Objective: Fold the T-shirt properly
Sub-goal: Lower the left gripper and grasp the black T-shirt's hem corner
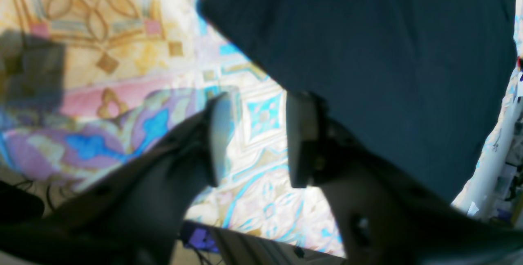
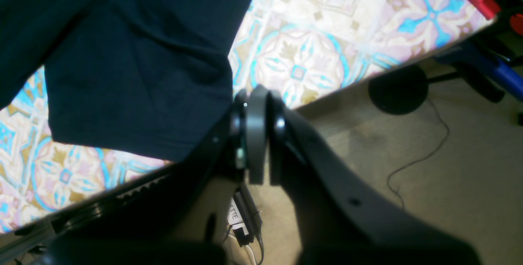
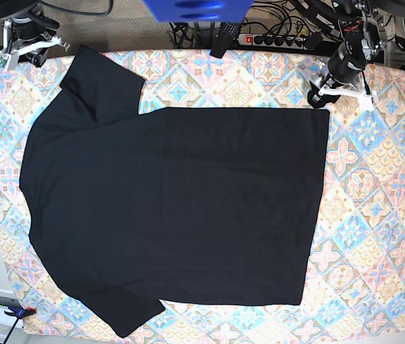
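Black cotton T-shirt [image 3: 173,215] lies flat across the patterned desk [image 3: 381,215], long axis left to right. The left gripper [image 1: 255,138], jaws apart and empty, hovers just off the hem's far corner. The right gripper [image 2: 257,142], jaws together, sits beside the far sleeve.

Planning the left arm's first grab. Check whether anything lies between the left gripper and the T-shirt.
Nothing visible does. The left gripper hangs open over the patterned tablecloth right beside the T-shirt, near its hem corner. Only bare cloth lies in the gap; no other object rests there.
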Controlling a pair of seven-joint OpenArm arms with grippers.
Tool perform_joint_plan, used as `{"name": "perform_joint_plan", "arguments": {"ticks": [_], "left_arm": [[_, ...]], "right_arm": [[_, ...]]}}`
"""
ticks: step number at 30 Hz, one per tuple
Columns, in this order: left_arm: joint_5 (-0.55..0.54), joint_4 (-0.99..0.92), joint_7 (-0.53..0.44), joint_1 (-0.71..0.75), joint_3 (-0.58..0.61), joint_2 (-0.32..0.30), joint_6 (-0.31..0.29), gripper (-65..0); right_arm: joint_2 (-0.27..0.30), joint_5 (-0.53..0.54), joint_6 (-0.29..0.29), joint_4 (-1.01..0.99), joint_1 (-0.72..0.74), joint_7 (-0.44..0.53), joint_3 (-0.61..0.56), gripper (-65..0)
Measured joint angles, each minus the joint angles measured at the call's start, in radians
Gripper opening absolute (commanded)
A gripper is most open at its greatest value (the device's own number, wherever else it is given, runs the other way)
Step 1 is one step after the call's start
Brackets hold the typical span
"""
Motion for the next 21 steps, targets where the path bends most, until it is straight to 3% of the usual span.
{"name": "perform_joint_plan", "arguments": {"ticks": [21], "left_arm": [[-0.01,-0.182,-0.005,-0.151,-0.002,0.028,-0.005,-36.4]], "right_arm": [[0.0,0.0,0.0,0.003,0.0,-0.002,-0.001,-65.0]]}}
